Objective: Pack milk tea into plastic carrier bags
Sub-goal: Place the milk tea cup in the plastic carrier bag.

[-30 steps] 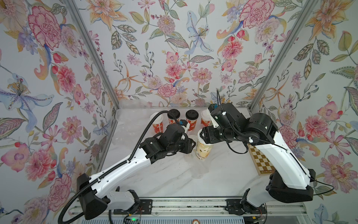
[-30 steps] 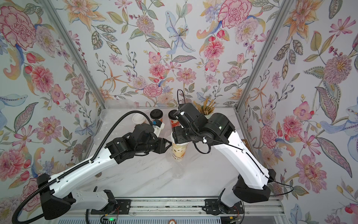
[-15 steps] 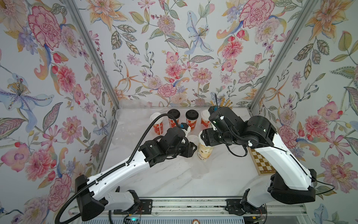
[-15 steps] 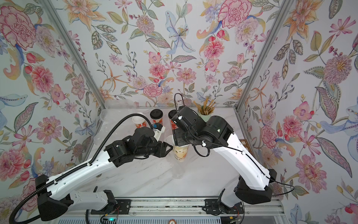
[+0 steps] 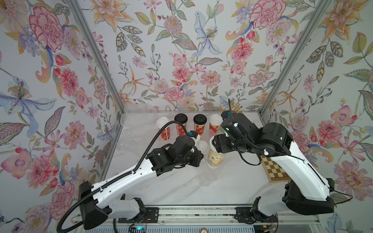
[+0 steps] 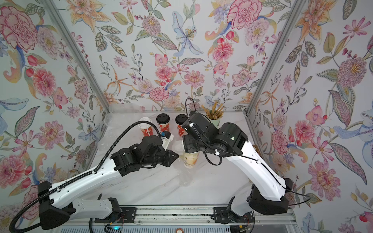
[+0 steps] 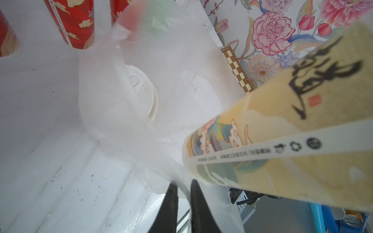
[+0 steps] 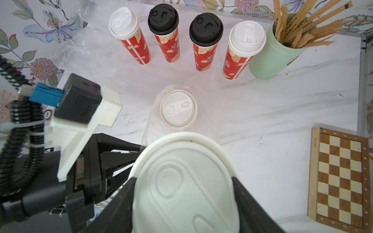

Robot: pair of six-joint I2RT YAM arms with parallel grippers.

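1. Right gripper [image 8: 184, 182] — clamped round the beige cup [image 8: 181, 165] just under its white lid, with a finger [image 8: 121, 203] on each side.
2. In both top views the beige cup [image 5: 216, 159] [image 6: 190, 160] hangs tilted above the table [image 5: 232, 181], lid end in the right gripper and base pointing down.
3. Left gripper [image 7: 183, 182] — fingers nearly together, pinching the thin film of the carrier bag [image 7: 177, 113] at its rim.
4. Left wrist view: the beige cup's base sits at the bag mouth, just beside the left fingertips. Cannot tell whether it is inside the rim.
5. Standing cup [image 8: 178, 109], white lid, is upright inside the same carrier bag, between the beige cup and the back row.
6. Four red cups [image 8: 167, 34] stand in a row along the back wall, outside the bag. The middle two have black lids, the end two white.
7. Straw cup [image 8: 270, 60], mint green, is just beside the row's end on the right arm's side.
8. Spare bags [image 8: 80, 46] lie crumpled in the back corner on the left arm's side.
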